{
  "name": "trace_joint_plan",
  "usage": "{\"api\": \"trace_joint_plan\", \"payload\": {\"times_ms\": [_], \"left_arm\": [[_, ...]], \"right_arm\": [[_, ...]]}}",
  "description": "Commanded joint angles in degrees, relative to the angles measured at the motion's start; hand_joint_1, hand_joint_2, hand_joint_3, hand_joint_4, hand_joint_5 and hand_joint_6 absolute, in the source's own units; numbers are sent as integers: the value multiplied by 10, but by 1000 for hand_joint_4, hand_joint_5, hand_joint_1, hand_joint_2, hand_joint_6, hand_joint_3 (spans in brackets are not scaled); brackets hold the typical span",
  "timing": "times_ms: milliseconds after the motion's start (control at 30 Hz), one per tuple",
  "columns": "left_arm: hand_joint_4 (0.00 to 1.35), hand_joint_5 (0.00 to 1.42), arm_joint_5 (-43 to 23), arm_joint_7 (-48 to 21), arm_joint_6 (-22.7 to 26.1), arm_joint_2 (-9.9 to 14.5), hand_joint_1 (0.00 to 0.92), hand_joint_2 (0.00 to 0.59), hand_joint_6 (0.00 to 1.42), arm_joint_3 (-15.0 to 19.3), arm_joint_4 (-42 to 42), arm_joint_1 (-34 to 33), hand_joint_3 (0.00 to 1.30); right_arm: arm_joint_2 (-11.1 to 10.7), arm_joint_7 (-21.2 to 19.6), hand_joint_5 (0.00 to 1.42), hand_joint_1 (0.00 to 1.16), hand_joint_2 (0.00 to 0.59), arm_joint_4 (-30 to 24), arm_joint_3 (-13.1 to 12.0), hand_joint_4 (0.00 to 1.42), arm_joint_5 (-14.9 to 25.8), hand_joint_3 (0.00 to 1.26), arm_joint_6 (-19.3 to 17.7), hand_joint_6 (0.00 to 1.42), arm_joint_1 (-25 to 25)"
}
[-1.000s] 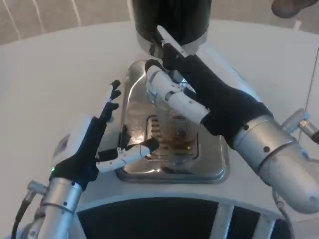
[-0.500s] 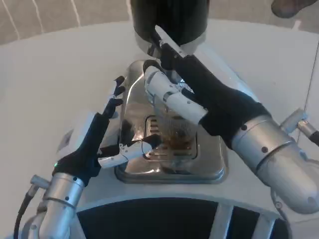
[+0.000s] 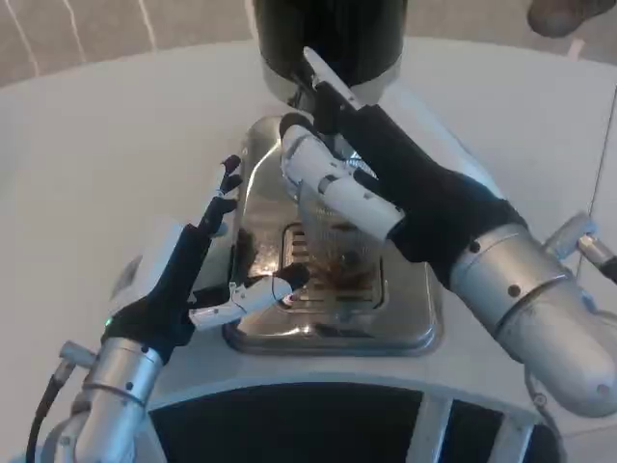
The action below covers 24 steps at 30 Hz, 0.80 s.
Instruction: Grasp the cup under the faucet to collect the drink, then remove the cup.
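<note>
Now my right hand (image 3: 342, 188) has its white fingers (image 3: 362, 203) spread open above the clear ribbed plastic cup (image 3: 337, 253), not gripping it. Just below those fingers the cup stands on the slotted grille of the shiny steel drip tray (image 3: 405, 318), with a shallow pool of brown drink in its bottom. Straight above my knuckles hangs the black cylindrical dispenser (image 3: 328, 39), and its faucet sits behind my hand, so I cannot tell whether liquid is running.

Over the last second the right hand has barely moved: the same open spread, the same height, the cup in the same spot on the grille. The drink level looks about as low as it did, so I judge the filling step is unfinished and lifting away now would be too early.

My left hand (image 3: 183, 275) is holding nothing, fingers spread. The long ones point up along the tray's left edge, and one lower finger reaches in over the tray lip until its tip lies near the cup's base; I cannot tell if it touches. In that second this hand has drifted slightly closer to the tray, which reads as readying a steadying hold.

Beyond both hands lies the white round table (image 3: 96, 145), with my silver right forearm (image 3: 540, 309) crossing its near right side.
</note>
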Motion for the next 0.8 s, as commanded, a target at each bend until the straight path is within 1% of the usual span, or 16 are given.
{"api": "trace_joint_plan", "payload": {"times_ms": [33, 200, 367, 533, 667, 800], "left_arm": [[0, 148, -8, -7, -13, 5, 374, 57, 246, -4, 15, -10, 0], [0, 148, -7, -7, -16, 3, 371, 57, 249, -4, 27, -16, 0], [0, 148, -8, -8, -19, 3, 368, 56, 251, -5, 37, -20, 0], [0, 148, -8, -9, -21, 2, 366, 55, 252, -7, 46, -25, 0], [0, 148, -8, -10, -23, 2, 365, 55, 252, -9, 51, -27, 0], [0, 148, -9, -10, -25, 2, 365, 55, 252, -11, 55, -30, 0]], "right_arm": [[-2, 1, 0, 0, 586, -24, -10, 0, 5, 0, -5, 0, 21], [-4, -4, 0, 4, 585, -44, -21, 0, 0, 0, -4, 0, 30], [-8, -11, 0, 9, 584, -64, -18, 0, -17, 0, -9, 0, 41], [-8, -16, 0, 14, 583, -82, -19, 0, -30, 0, -10, 0, 53], [-13, -11, 0, 17, 583, -104, -17, 0, -47, 0, -10, 0, 62], [-23, -3, 0, 20, 583, -122, -24, 0, -57, 0, -12, 0, 73]]}}
